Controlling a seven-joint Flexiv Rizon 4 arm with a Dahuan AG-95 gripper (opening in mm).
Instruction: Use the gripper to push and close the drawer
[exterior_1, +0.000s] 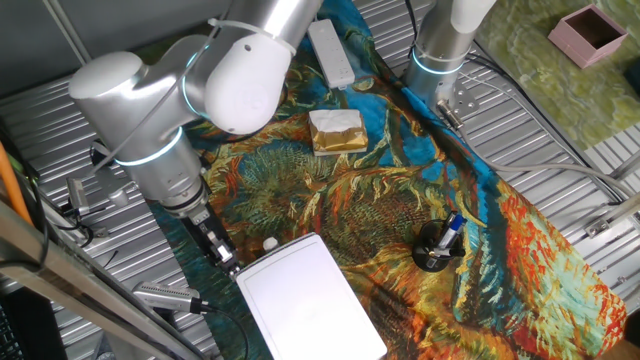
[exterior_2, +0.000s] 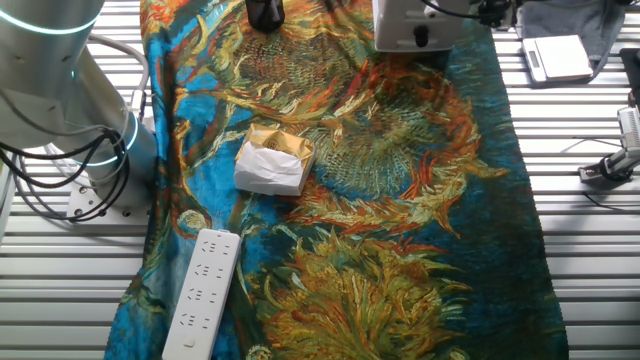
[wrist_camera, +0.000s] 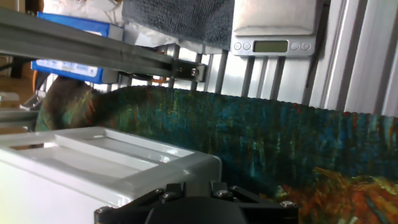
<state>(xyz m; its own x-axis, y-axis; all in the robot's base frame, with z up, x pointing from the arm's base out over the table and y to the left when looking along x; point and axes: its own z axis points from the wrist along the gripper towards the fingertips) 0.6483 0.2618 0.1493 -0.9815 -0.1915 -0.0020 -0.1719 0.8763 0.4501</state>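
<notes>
Closest to your lens, filling the bottom edge of the hand view, is the small black two-fingered hand (exterior_1: 228, 260); you only get its screwed housing there, so you cannot tell whether the fingers are apart or together, and neither fixed view settles it.

Now by size. You've got the slatted grey metal worktop (exterior_1: 560, 130) under everything, and draped over it the long painted cloth (exterior_1: 400, 200) in blue, orange and gold sunflower swirls. Over its left side looms the bulky silver-white robot arm (exterior_1: 190, 100) with cyan light rings, bent down so the hand sits low at the cloth's edge. At the back stands the second silver arm's upright column (exterior_1: 445, 40).

Next, the flat-topped white box (exterior_1: 310, 300), lying on the cloth at the front. Your hand is just beside its back left corner; whether it touches, you cannot tell. In the hand view the box's white side wall with thin raised ribs shows, just ahead and left of the hand. How far the drawer stands out is not clear from here.

Smaller things now. You've got a white power strip (exterior_1: 332, 52) at the far end of the cloth, and a small tan-and-white block (exterior_1: 336, 131) near it, well apart from the box. A pink open-topped square box (exterior_1: 588, 32) sits off at the far right. A grey digital scale (wrist_camera: 270, 31) rests on the slats beyond the cloth. Smallest, a black round holder with a blue pen (exterior_1: 437, 245) stands right of the box.
</notes>
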